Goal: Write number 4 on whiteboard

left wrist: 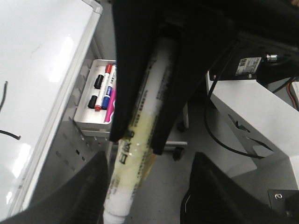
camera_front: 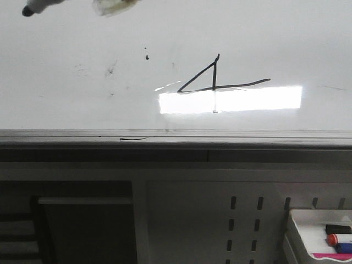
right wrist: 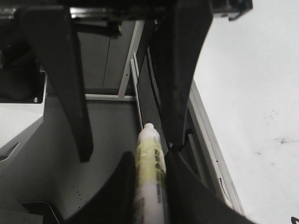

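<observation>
The number 4 (camera_front: 213,82) stands in thin black marker on the whiteboard (camera_front: 82,44), its cross stroke running far to the right. A white marker with yellowed tape (right wrist: 150,186) is clamped in my right gripper (right wrist: 149,156), which is shut on it. In the left wrist view the same marker (left wrist: 128,186) hangs from the right gripper's black fingers (left wrist: 133,70). My left gripper (left wrist: 150,163) stands open, its fingers wide on either side of the marker and not touching it. The marker's black tip (camera_front: 30,8) shows at the top left of the front view.
A small white tray (camera_front: 301,220) of coloured markers hangs on the perforated panel below the board's right end; its wall (left wrist: 91,125) shows beside the board (left wrist: 32,70). A short black line (camera_front: 133,138) marks the grey rim. Cables and a white housing (left wrist: 243,107) lie behind the arms.
</observation>
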Action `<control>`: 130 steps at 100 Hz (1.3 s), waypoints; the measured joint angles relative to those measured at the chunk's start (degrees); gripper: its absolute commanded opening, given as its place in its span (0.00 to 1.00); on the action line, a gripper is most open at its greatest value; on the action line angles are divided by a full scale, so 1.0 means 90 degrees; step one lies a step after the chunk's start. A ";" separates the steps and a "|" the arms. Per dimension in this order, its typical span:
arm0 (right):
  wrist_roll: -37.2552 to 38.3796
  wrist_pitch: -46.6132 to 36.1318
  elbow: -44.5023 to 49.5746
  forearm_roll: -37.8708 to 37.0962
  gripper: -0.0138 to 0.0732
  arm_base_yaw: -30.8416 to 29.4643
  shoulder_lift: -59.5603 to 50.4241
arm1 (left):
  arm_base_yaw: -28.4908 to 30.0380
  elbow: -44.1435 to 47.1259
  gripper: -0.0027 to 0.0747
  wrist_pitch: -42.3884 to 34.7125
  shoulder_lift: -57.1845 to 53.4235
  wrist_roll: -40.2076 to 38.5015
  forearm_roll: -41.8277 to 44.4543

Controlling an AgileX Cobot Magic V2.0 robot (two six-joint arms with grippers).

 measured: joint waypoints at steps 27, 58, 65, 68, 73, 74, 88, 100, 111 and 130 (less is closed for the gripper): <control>0.0000 0.0145 0.0000 -0.0025 0.11 0.0000 0.0000 | -0.0012 -0.0014 0.51 -0.0199 0.0285 0.0010 -0.0037; -0.0005 0.0178 0.0000 -0.0078 0.11 0.0039 0.0000 | -0.0023 -0.0014 0.34 -0.0262 0.0291 0.0010 -0.0115; -0.0005 0.0179 0.0000 -0.0125 0.11 0.0116 0.0000 | -0.0037 -0.0014 0.35 -0.0152 0.0291 0.0010 -0.0115; -0.0005 0.0179 0.0000 -0.0144 0.11 0.0152 0.0000 | -0.0037 -0.0014 0.35 -0.0124 0.0291 0.0010 -0.0115; -0.0005 0.0171 0.0000 -0.0172 0.11 0.0181 0.0000 | -0.0037 -0.0014 0.35 -0.0077 0.0291 0.0010 -0.0115; -0.0005 0.0171 0.0000 -0.0184 0.11 0.0184 0.0000 | -0.0037 -0.0014 0.35 -0.0062 0.0291 0.0010 -0.0115; -0.0005 0.0171 0.0000 -0.0194 0.11 0.0195 0.0000 | -0.0037 -0.0014 0.35 -0.0049 0.0291 0.0010 -0.0115; -0.0005 0.0171 0.0000 -0.0194 0.11 0.0198 0.0000 | -0.0037 -0.0014 0.36 0.0014 0.0403 0.0010 -0.0140; -0.0005 0.0165 0.0000 -0.0194 0.11 0.0212 0.0000 | -0.0037 -0.0017 0.36 0.0063 0.0618 0.0010 -0.0140; -0.0034 0.0190 0.0000 -0.0180 0.11 0.0227 0.0000 | -0.0037 -0.0017 0.30 0.0073 0.0741 0.0010 -0.0179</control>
